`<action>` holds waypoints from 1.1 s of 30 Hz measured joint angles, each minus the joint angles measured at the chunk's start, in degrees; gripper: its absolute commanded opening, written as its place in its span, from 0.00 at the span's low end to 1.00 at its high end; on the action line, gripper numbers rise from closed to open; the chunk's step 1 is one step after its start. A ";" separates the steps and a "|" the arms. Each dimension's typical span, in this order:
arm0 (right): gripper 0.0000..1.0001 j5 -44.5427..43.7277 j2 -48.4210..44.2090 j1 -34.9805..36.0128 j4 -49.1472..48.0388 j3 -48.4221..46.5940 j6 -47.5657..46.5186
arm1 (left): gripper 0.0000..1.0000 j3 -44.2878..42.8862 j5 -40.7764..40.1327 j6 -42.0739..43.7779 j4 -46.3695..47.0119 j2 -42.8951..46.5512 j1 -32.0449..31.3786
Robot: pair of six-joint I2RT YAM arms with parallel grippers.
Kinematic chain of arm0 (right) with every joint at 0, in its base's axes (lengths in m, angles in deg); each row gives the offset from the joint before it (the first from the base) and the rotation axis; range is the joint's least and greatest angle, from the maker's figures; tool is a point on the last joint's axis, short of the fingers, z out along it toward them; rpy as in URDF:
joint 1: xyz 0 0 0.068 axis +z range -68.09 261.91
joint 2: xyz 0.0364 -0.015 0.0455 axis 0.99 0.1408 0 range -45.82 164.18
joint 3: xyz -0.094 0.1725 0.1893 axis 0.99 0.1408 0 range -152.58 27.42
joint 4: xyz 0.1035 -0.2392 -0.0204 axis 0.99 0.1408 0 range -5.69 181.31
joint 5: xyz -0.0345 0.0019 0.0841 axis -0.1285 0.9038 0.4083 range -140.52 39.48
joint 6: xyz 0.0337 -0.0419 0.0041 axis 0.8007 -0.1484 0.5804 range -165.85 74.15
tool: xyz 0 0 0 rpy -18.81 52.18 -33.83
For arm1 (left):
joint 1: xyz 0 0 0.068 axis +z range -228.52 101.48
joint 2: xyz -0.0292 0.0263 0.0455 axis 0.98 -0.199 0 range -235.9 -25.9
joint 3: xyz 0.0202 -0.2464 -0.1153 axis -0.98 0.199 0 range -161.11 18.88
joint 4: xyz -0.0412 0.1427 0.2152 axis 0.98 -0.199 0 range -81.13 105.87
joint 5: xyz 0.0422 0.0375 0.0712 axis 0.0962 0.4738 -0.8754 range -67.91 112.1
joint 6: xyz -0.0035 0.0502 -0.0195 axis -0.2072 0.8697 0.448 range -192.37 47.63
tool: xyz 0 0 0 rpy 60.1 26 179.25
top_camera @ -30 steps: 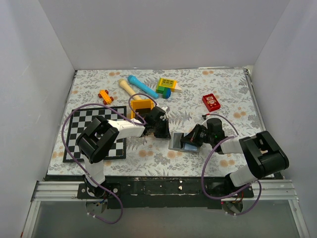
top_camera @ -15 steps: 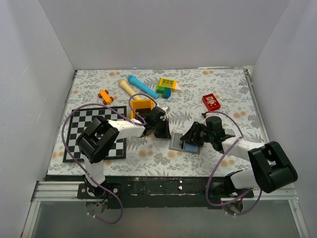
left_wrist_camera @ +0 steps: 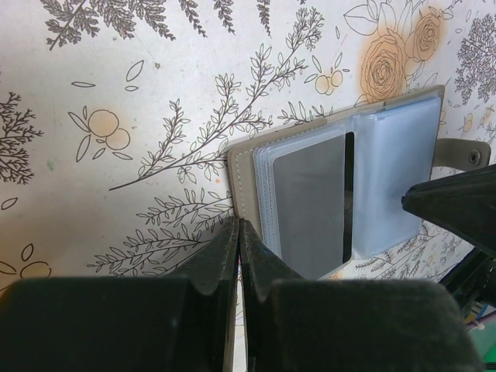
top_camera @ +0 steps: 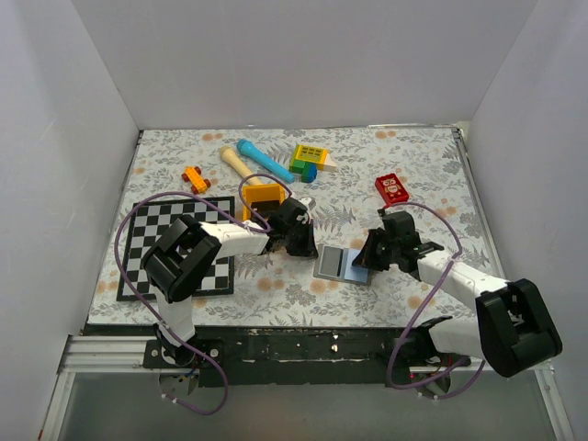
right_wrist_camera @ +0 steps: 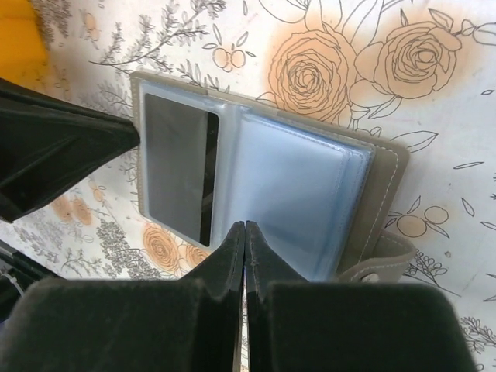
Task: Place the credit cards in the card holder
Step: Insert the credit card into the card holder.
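Wallet (top_camera: pixel 342 265) lies open on the bench (top_camera: pixel 418 161), a card (left_wrist_camera: pixel 310 205) tucked in its clear pocket, and our right fingers (right_wrist_camera: pixel 221 267) have backed off it, together and empty like our left fingers (left_wrist_camera: pixel 221 248), so that card looks delivered.

The top camera sits high above and behind the near edge, looking down and forward over the whole bench (top_camera: pixel 413 165). Both wrist cameras look steeply down at close range onto its floral cover, from opposite sides. They share the open card holder (left_wrist_camera: pixel 341 194), which also lies mid-bench in the top view.
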 measured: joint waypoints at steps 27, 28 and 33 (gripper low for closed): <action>0.01 3.34 10.64 1.66 -4.15 -2.86 -0.33 | 0.00 0.00 0.52 0.04 0.11 -0.09 0.00; 0.01 3.45 11.08 1.86 -4.26 -3.15 -0.33 | 0.00 0.00 0.52 0.04 0.11 -0.09 0.00; 0.01 3.91 12.87 2.78 -5.88 -3.89 -0.26 | 0.00 0.00 0.57 0.04 0.11 -0.09 0.00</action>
